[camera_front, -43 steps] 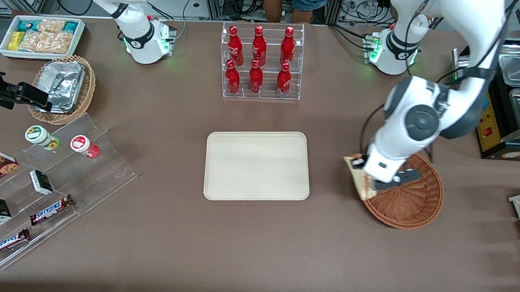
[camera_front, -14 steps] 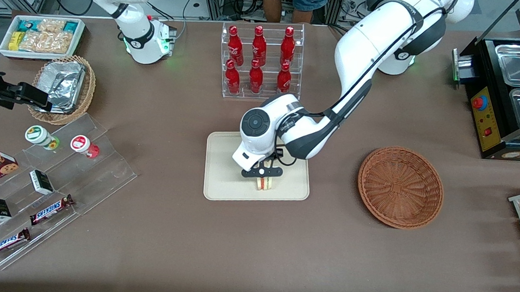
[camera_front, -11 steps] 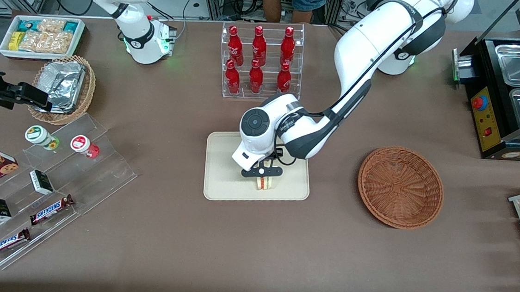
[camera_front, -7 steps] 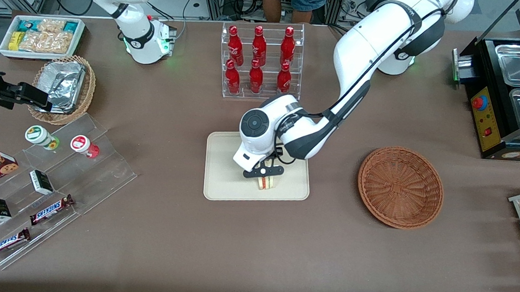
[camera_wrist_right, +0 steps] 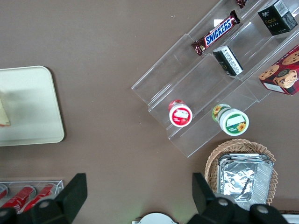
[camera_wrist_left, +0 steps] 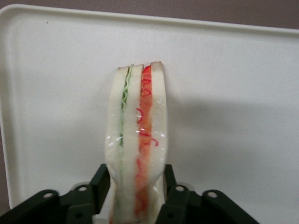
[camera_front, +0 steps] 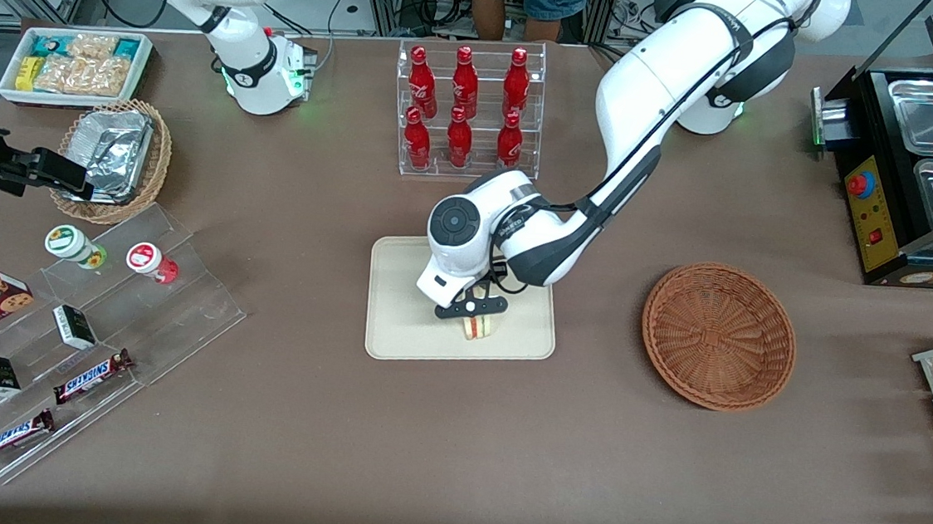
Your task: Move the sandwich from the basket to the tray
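Observation:
The sandwich [camera_front: 477, 327], a pale bread wedge with red, orange and green layers, stands on its edge over the cream-beige tray [camera_front: 403, 324], near the tray's edge nearest the front camera. My left gripper [camera_front: 474, 316] is shut on it from above. In the left wrist view the black fingers [camera_wrist_left: 101, 179] press both bread faces of the sandwich [camera_wrist_left: 140, 135], with the tray [camera_wrist_left: 233, 93] under it. I cannot tell whether the sandwich touches the tray. The reddish-brown basket [camera_front: 719, 336] sits empty toward the working arm's end of the table.
A clear rack of red bottles [camera_front: 466, 112] stands farther from the front camera than the tray. Clear stepped shelves with snack bars and cups [camera_front: 88, 307], a tan basket with a foil container [camera_front: 113, 155] and a white snack bin [camera_front: 74, 64] lie toward the parked arm's end.
The gripper carried the sandwich from the basket to over the tray. In the last second it has barely shifted and stays closed on the sandwich.

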You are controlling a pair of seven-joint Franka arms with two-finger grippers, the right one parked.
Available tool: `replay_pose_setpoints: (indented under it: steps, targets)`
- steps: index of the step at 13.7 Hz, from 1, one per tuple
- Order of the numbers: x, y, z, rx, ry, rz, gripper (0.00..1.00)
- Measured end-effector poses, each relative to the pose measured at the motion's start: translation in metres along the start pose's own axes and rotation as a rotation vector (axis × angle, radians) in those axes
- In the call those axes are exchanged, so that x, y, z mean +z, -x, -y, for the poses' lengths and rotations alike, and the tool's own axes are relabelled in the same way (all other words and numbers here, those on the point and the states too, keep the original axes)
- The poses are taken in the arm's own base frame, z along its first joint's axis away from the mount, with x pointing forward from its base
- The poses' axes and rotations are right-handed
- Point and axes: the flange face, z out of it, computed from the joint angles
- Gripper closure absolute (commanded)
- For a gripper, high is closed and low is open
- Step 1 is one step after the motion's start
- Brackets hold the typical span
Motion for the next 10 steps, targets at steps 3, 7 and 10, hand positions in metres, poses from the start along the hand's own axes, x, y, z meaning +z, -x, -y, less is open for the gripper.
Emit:
replay_pose_setpoints:
  steps: [3, 7, 10]
  targets:
    - [-0.034, -0.004, -0.002, -0.015, 0.031, -0.011, 0.00]
    - [-0.100, -0.011, 0.010, -0.028, 0.022, 0.000, 0.00]
    - [-0.137, -0.018, 0.023, 0.024, 0.015, -0.019, 0.00]
